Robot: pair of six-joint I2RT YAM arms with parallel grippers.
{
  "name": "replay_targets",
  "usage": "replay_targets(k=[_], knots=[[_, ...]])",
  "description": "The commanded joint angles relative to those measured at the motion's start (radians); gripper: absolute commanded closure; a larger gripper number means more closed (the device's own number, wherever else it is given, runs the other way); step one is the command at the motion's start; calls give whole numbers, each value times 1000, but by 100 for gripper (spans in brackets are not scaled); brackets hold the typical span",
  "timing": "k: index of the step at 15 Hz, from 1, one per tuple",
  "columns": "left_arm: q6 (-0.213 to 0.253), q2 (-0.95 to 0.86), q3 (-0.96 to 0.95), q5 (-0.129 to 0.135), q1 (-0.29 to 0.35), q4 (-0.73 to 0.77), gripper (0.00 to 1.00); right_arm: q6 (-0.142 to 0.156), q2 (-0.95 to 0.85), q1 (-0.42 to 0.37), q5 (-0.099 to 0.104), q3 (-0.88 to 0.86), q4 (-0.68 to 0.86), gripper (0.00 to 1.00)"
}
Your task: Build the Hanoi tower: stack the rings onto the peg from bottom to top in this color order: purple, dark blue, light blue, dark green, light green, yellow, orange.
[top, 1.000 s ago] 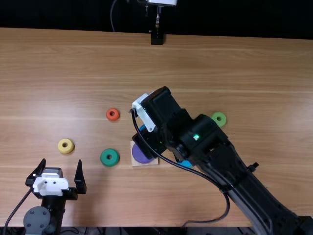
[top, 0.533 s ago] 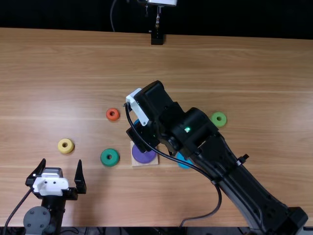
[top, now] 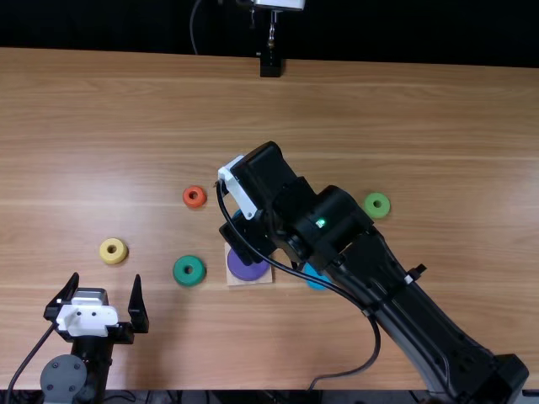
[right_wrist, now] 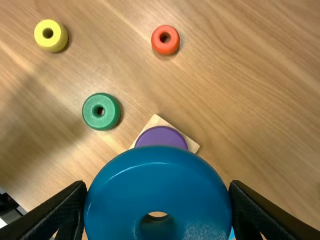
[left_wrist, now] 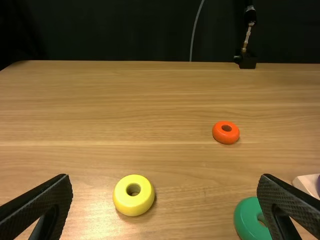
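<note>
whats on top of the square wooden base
A purple ring lies on the base. In the right wrist view, the dark blue ring in the right tool covers its middle; I can't make out the peg.

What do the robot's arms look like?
The left arm and right arm are mostly black, each with a white part and black cable. The right has a tiny green light; the left, a round grey disc. The left gripper has pointed, bumpy-patterned fingers.
</note>
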Motion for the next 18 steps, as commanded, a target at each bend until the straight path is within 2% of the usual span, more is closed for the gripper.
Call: replay_targets(k=[1, 18], knots=[[15, -12, -49, -5, 8, -17, 0, 4, 15, 4, -3, -13, 4, 100], [15, -12, -49, -5, 9, -17, 0, 4, 65, 38, -3, -14, -2, 100]])
